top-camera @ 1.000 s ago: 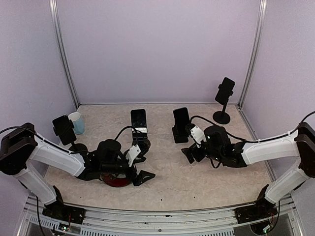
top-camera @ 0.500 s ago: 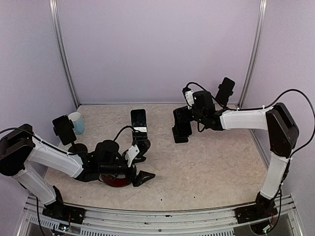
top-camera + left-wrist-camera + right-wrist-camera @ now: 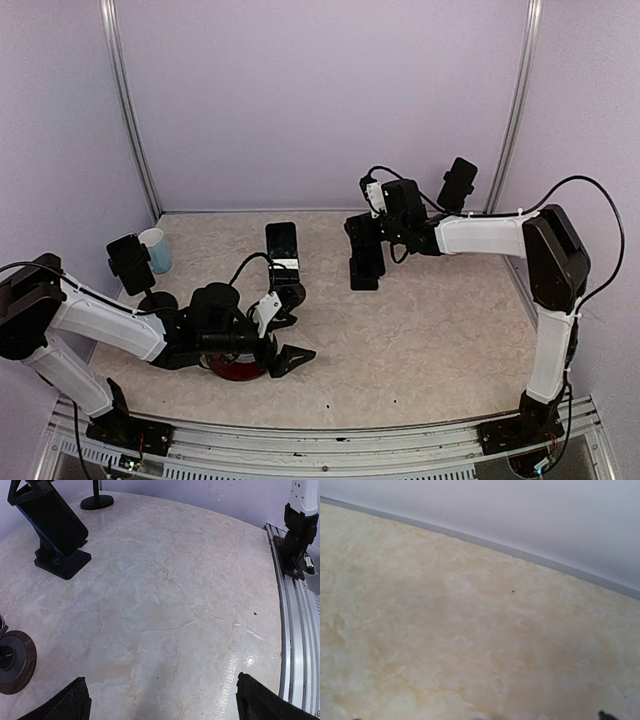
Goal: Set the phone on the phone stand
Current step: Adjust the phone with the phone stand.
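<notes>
Since the earlier frame the right tool [image 3: 362, 226] is swung back, spread empty, to the top of the phone [image 3: 367, 258], already propped on its stand [image 3: 364, 281] mid-surface. Closing on the phone is judged left.

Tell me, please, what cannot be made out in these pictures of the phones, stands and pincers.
- Right pincer, top view: it overlaps the nearest phone and its stand; contact cannot be told.
- Right wrist view: fingertips cut off by the bottom edge; only table and wall show.
- Brown disc: just behind the left pincer in the top view, cut by the left edge in the left wrist view.
</notes>
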